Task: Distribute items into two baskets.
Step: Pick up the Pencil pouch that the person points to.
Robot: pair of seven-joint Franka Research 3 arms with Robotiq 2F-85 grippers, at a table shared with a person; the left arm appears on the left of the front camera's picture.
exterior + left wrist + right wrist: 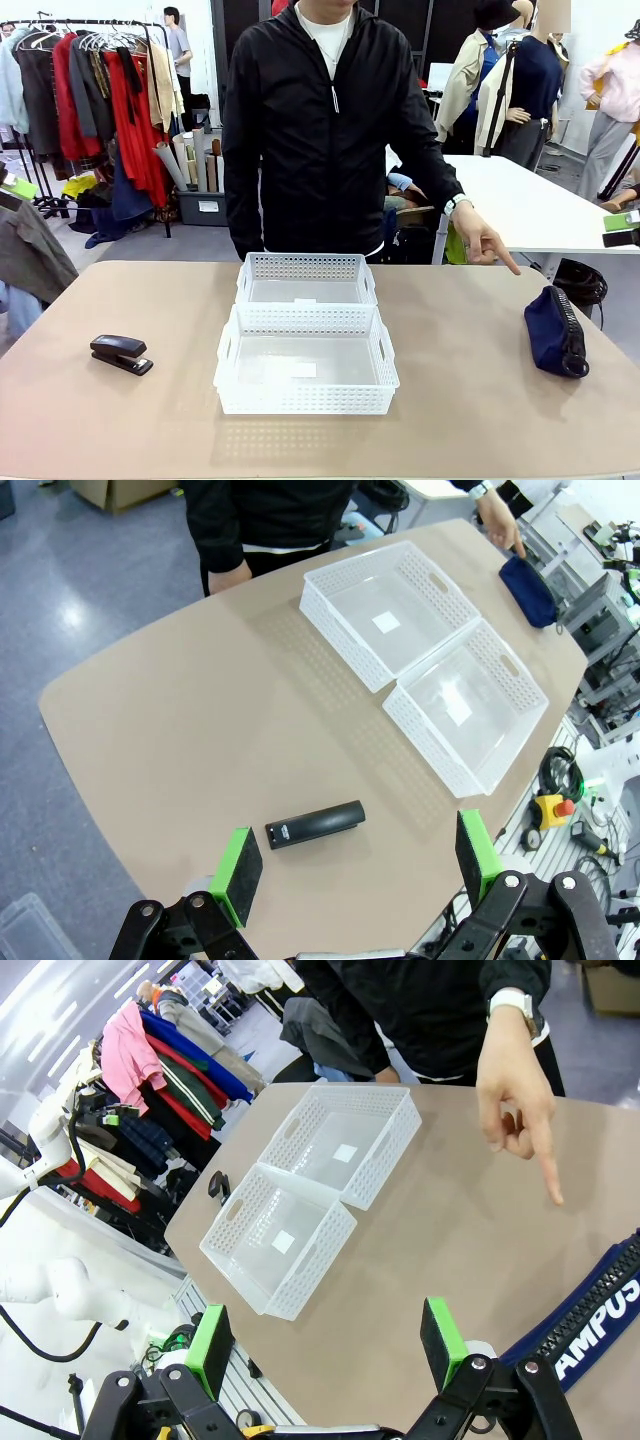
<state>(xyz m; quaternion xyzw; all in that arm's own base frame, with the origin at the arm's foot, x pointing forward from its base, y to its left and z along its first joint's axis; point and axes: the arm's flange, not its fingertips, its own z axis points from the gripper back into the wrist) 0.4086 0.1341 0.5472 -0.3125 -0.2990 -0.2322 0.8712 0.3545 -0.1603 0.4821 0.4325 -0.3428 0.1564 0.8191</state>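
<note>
Two white lattice baskets stand end to end at the table's middle: the nearer one (pixel 306 358) (pixel 465 700) (pixel 278 1238) and the farther one (pixel 306 279) (pixel 388 608) (pixel 345 1143), both with nothing in them. A small black stapler (pixel 121 353) (pixel 315 824) (pixel 216 1186) lies at the table's left. A navy blue pouch (pixel 556 331) (pixel 528 588) (pixel 590 1315) lies at the right, and the person's hand (pixel 487 243) (pixel 518 1085) points at it. My left gripper (pixel 355 860) hangs open off to the left of the stapler. My right gripper (pixel 325 1340) is open beside the pouch.
The person in a black jacket (pixel 330 130) stands at the table's far edge behind the baskets. Bare tan tabletop (pixel 470 400) surrounds the baskets. A clothes rack (pixel 100 100) and a white table (pixel 530 205) stand beyond.
</note>
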